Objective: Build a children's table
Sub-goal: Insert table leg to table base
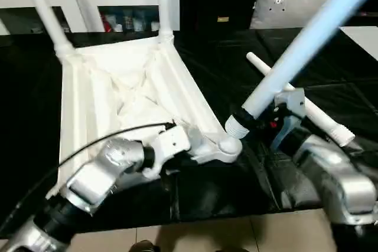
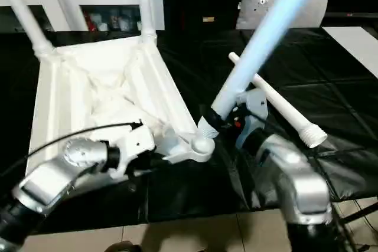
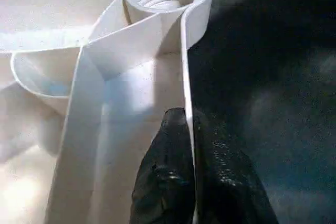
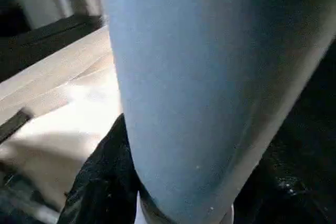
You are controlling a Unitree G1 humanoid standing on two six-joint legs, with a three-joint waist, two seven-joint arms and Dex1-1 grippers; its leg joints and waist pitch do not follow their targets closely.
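spare leg [image 1: 307,109] behind held leg [image 1: 307,39], grey cushion [image 1: 283,4]

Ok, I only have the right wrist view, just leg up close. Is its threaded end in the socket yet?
Observer: No. The held leg is tilted, its threaded end right by the near corner socket, not in it.
Operator: Is the top braced?
Observer: Yes, the left gripper pinches the tabletop wall near that socket.
Operator: Legs left?
Observer: Two far legs stand in their sockets; a spare leg lies on the black table behind the right gripper.
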